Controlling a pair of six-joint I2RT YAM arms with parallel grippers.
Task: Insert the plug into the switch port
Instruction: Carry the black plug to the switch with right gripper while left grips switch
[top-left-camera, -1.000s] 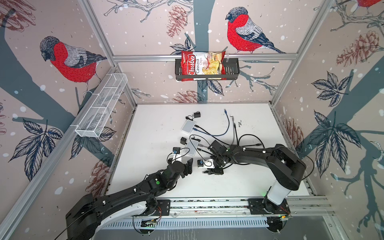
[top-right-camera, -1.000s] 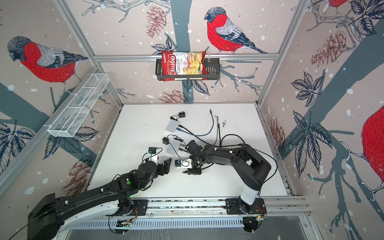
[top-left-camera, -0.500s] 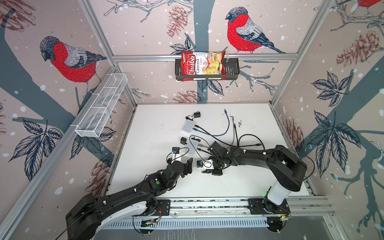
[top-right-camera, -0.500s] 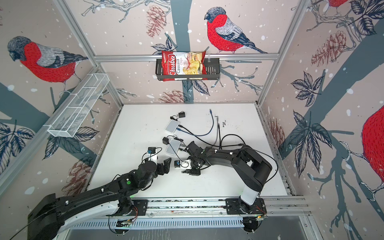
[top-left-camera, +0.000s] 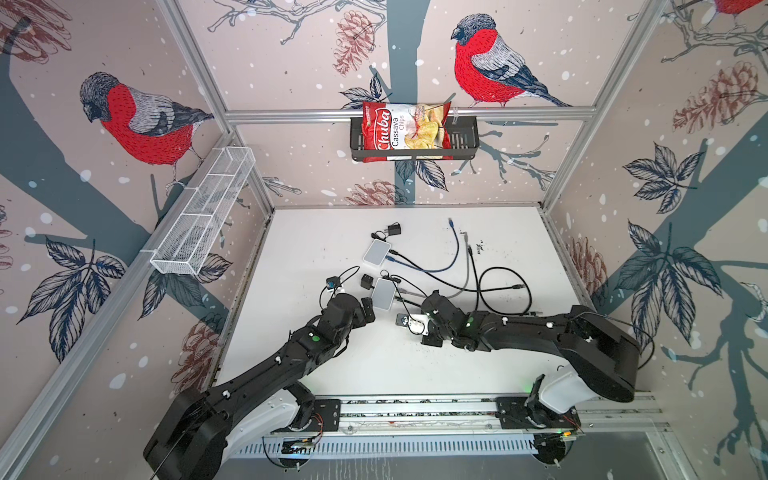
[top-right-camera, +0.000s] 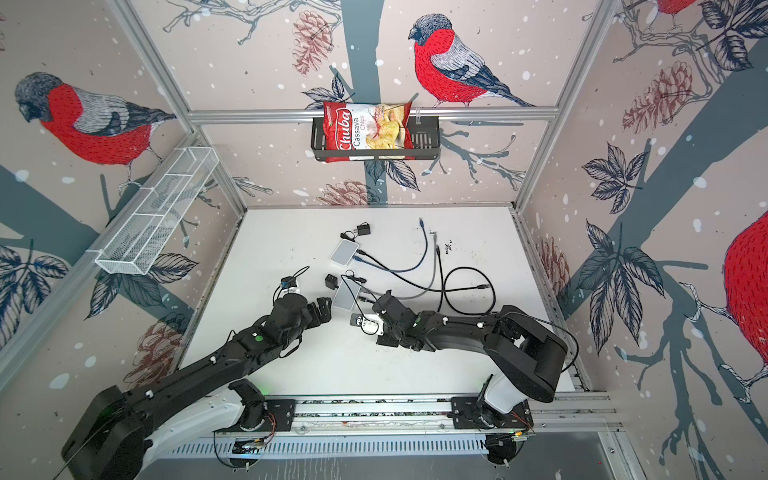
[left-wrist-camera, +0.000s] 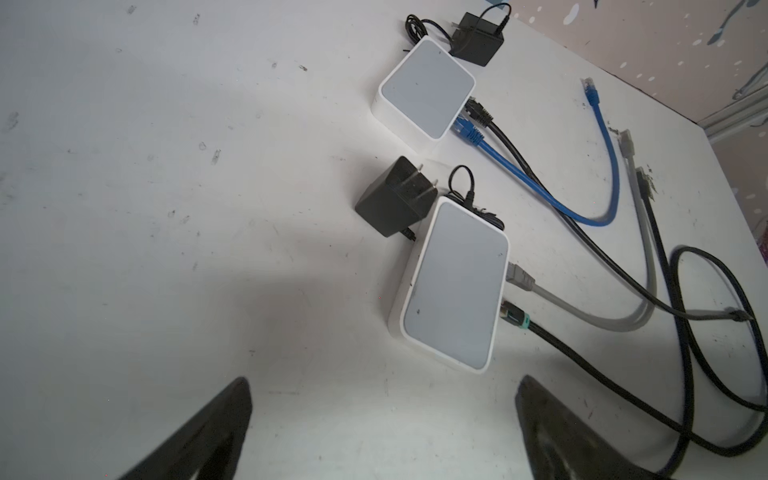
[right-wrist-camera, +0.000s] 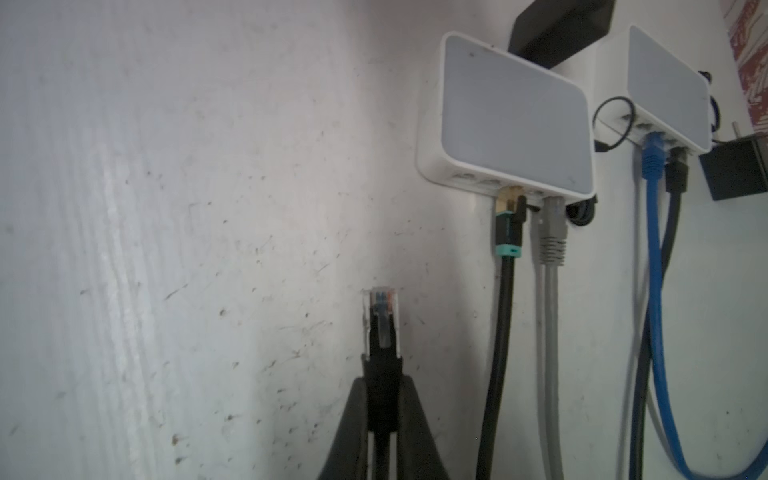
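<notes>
The right end effector (right-wrist-camera: 380, 399) is clamped on the boot of a clear-tipped plug (right-wrist-camera: 380, 316), held short of the nearer switch (right-wrist-camera: 511, 120) and off to one side of its port row; the left end effector (left-wrist-camera: 382, 432) hangs wide and empty. This looks like the approach step: next the plug must shift across to a free port, though which ports are free is hard to tell, then push straight in.

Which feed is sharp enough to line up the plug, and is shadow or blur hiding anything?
Right wrist view: plug and near switch ports fairly sharp, left table blurred. Left wrist view: soft shadow beside the switch, end effector fingers blurred. Top views: evenly lit, ports too small.
</notes>
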